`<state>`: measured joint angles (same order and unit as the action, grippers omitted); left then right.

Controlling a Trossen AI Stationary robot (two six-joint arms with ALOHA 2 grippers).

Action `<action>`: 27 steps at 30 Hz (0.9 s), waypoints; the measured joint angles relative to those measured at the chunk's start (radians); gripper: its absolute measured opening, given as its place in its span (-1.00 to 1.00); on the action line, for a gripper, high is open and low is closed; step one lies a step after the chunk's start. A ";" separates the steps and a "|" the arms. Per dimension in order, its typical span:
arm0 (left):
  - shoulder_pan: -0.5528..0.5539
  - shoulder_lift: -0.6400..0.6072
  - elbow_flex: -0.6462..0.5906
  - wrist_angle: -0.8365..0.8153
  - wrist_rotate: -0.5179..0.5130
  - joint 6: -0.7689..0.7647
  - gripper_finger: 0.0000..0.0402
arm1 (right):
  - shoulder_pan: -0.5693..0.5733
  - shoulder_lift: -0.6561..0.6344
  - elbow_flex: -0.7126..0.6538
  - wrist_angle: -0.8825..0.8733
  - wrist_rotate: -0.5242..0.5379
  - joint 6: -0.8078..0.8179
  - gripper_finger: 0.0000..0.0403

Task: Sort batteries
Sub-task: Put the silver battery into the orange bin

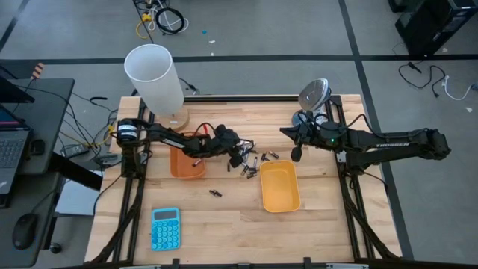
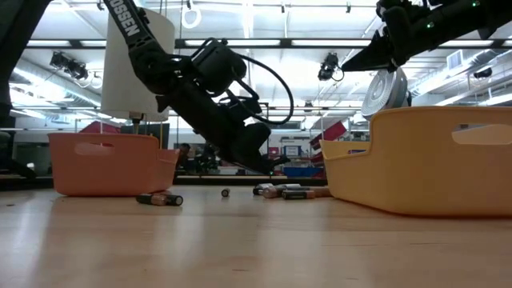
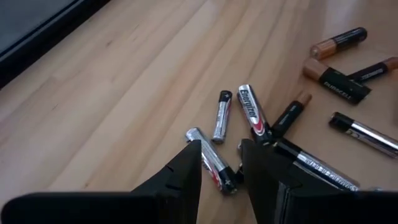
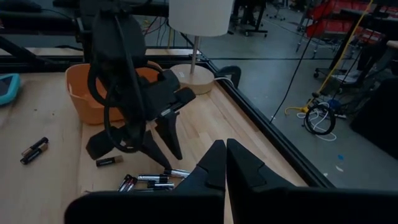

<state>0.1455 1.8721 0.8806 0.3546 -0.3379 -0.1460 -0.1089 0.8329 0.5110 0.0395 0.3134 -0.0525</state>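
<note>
Turquoise pocket calculator: flat on the pale wooden tabletop, near the front left corner
White cylindrical lamp shade: upright at the back left, on a round wooden base
Orange rectangular plastic tray: left of centre, partly under the left arm
Left gripper: lowered to the table between the two trays, fingers parted astride one silvery cell, not closed on it
Small cylindrical batteries, silvery and black-and-copper: loose cluster on the wood just beside the left gripper, touching or near one another; two more lie apart toward the front
Yellow rectangular plastic tray: right of the cluster
Right gripper: raised above the table behind the yellow tray, fingers pressed together, holding nothing
</note>
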 joint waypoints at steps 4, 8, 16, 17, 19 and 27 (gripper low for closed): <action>0.012 0.000 0.000 0.000 -0.005 0.004 -0.42 | 0.000 0.000 0.000 -0.002 0.000 0.000 -0.99; 0.018 0.000 0.000 0.005 -0.004 0.010 -0.42 | 0.000 0.000 0.000 -0.002 0.000 -0.001 -0.99; 0.026 0.069 0.013 0.106 0.052 0.039 -0.42 | 0.000 0.000 0.000 -0.005 0.000 0.004 -0.99; 0.026 0.074 0.014 0.101 0.052 0.033 -0.42 | 0.000 0.000 0.000 -0.007 0.000 0.007 -0.99; 0.026 0.076 0.014 0.081 0.052 0.027 -0.42 | 0.002 0.000 0.000 -0.015 0.000 0.015 -0.99; 0.026 0.079 0.013 0.002 0.003 -0.016 -0.42 | 0.002 0.000 0.000 -0.018 0.000 0.015 -0.99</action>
<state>0.1717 1.9511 0.8936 0.3565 -0.3348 -0.1620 -0.1070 0.8330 0.5106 0.0212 0.3130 -0.0372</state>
